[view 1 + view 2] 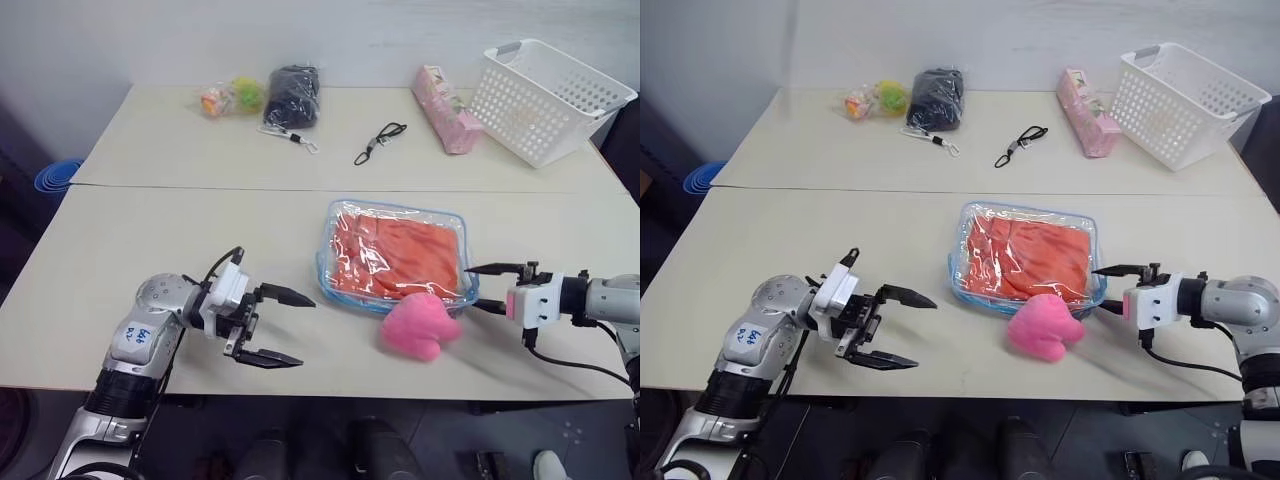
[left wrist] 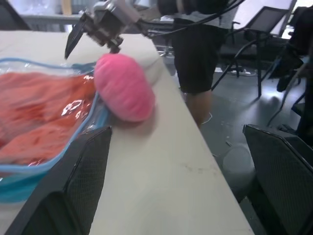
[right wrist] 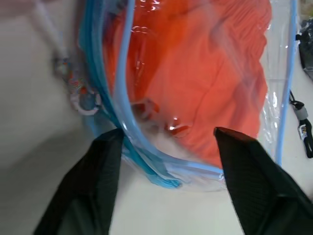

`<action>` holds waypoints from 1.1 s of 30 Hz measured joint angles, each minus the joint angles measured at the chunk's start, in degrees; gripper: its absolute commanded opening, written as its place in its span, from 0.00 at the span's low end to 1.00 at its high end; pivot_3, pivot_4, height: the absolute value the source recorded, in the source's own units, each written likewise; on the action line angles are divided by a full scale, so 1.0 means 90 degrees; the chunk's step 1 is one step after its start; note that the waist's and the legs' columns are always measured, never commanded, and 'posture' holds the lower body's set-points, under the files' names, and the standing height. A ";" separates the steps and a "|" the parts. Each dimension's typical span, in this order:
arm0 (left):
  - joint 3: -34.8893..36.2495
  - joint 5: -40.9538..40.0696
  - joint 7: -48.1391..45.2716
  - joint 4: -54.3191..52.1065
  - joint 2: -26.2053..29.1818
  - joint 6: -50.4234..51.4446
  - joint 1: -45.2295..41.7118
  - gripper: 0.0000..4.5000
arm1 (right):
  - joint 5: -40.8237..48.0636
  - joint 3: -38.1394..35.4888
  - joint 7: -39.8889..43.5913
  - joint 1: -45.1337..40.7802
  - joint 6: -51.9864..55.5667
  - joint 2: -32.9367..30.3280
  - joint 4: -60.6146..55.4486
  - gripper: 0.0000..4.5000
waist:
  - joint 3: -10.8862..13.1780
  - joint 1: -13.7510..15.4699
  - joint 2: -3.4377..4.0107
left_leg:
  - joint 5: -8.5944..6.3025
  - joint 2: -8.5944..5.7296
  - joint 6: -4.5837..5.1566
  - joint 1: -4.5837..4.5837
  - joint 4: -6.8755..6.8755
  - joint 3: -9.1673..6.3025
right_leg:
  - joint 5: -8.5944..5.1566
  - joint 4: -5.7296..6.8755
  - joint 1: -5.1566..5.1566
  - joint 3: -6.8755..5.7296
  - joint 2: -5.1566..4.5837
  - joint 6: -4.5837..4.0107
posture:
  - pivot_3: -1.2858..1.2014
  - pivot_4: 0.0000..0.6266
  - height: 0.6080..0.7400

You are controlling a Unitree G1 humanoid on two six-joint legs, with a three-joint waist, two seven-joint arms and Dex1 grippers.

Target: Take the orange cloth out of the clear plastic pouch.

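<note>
The right gripper (image 1: 480,288) stood spread at the pouch's (image 1: 396,254) near corner, pinching nothing; the left gripper (image 1: 285,328) gaped wide, well apart. The cloth (image 1: 400,250) lay fully inside — extraction not yet begun.

A white sticker (image 1: 137,337) on the left forearm carries blue handwritten marks; the characters are too small to read with any certainty. The pink packet (image 1: 447,123) at the far side of the table, beside the white basket (image 1: 547,101), has printing on its face, but none of it is legible. No other text, brand, number or sign can be read on anything on the table.
</note>
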 measured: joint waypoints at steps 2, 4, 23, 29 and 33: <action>-0.0065 -0.0013 0.0064 -0.0119 -0.0096 0.0098 -0.0024 1.00 | 0.0020 0.0093 0.0015 -0.0006 0.0011 0.0000 0.0061 0.30 | 0.0000 -0.0002 0.0000 | 0.0000 0.0000 0.0000 0.0002 0.0001 0.0000 | 0.0000 0.0005 0.0001 0.0000 0.0001 0.0000 | 0.52 0.24 1.00; -0.0188 0.0062 0.0231 -0.0089 -0.0313 0.0116 -0.0159 1.00 | 0.0098 0.0141 0.0046 -0.0006 0.0040 0.0000 0.0071 0.15 | 0.0000 0.0002 0.0000 | 0.0000 0.0000 0.0000 0.0002 0.0009 0.0000 | 0.0000 0.0009 0.0001 0.0000 0.0003 0.0000 | 0.52 0.24 1.00; -0.1887 0.2310 0.2248 0.2103 -0.2723 -0.0708 -0.1613 0.88 | 0.0550 0.0312 -0.0017 0.0092 0.0786 0.0021 -0.0469 0.00 | 0.0000 0.0021 0.0000 | -0.0002 0.0000 0.0003 -0.0004 0.0045 0.0002 | 0.0001 0.0022 0.0004 0.0003 0.0006 0.0002 | 0.52 0.24 1.00; -0.1922 0.2337 0.2338 0.2176 -0.2828 -0.0643 -0.1657 0.49 | 0.0604 0.0311 -0.0126 0.0323 0.0894 0.0038 -0.0612 0.00 | 0.0000 0.0023 0.0000 | -0.0002 0.0000 0.0003 -0.0005 0.0045 0.0002 | 0.0001 0.0022 0.0004 0.0003 0.0006 0.0002 | 0.52 0.24 1.00; -0.1937 0.2337 0.2231 0.2179 -0.2777 -0.0497 -0.1681 0.23 | 0.0609 0.0312 -0.0155 0.0326 0.0913 0.0038 -0.0613 0.00 | 0.0000 0.0023 0.0000 | -0.0002 0.0000 0.0002 -0.0004 0.0046 0.0002 | 0.0001 0.0021 0.0004 0.0003 0.0006 0.0002 | 0.52 0.24 1.00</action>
